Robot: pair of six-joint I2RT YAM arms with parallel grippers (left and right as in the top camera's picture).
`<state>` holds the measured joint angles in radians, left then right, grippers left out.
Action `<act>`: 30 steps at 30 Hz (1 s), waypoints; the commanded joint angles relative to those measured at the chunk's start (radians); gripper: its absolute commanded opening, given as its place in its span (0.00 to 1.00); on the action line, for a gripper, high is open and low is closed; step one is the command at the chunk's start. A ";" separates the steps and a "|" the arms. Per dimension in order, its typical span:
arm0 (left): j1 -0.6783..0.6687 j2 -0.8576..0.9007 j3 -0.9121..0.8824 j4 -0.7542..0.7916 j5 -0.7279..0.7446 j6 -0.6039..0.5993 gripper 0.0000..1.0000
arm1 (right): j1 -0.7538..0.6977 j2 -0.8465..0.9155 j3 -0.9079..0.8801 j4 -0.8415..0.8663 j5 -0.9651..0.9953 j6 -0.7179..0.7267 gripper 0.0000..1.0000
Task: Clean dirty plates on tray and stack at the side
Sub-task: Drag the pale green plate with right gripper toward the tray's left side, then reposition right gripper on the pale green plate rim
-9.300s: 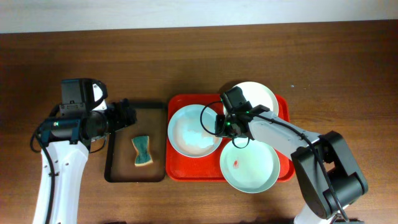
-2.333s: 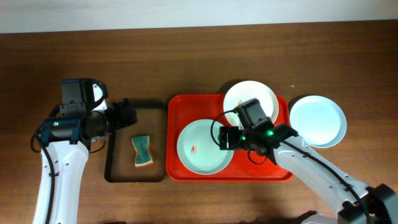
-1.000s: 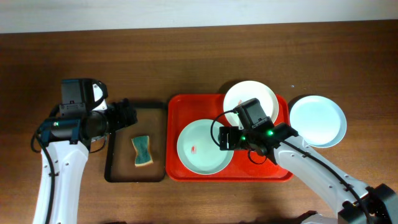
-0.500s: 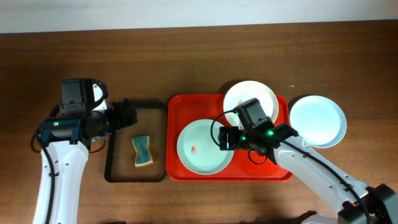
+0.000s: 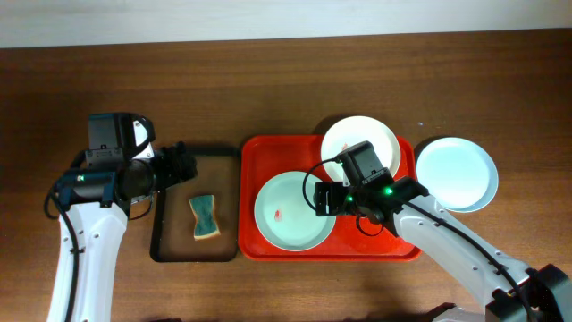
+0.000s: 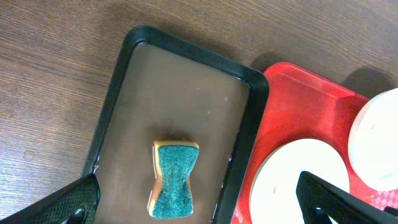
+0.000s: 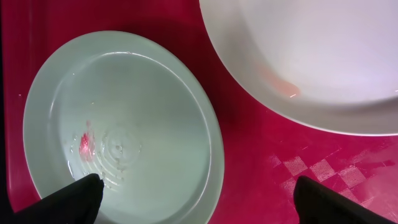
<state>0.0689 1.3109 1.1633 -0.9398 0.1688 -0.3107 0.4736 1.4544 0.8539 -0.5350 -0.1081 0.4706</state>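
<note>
Step in hand, I'd judge: second plate; blue plate point(image 5: 456, 174) sits on the desk point(image 5: 268, 80) just right of the red tray point(image 5: 252, 241), looks done; green plate point(image 5: 290, 210) on the tray's left half, red smear on it; white plate point(image 5: 360, 145) at the tray's far right corner. Right fingers point(image 7: 68, 202) spread and empty, over the green plate's right rim; left fingers point(image 6: 62, 205) spread too, above the black tray point(image 6: 186, 99), holding nothing. Next move calls for left to drop onto the sponge point(image 6: 173, 180), grip it, then scrub the red smear. Right wrist view shows a faint pink mark on the white plate, too small to tell overhead; only overhead shows the blue plate.
</note>
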 commanded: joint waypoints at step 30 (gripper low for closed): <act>0.004 -0.009 0.011 0.000 0.007 0.001 0.99 | -0.002 -0.150 0.018 0.251 -0.097 -0.232 0.98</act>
<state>0.0689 1.3109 1.1633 -0.9401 0.1688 -0.3107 0.4728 1.4166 0.8539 -0.2848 -0.1867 0.2935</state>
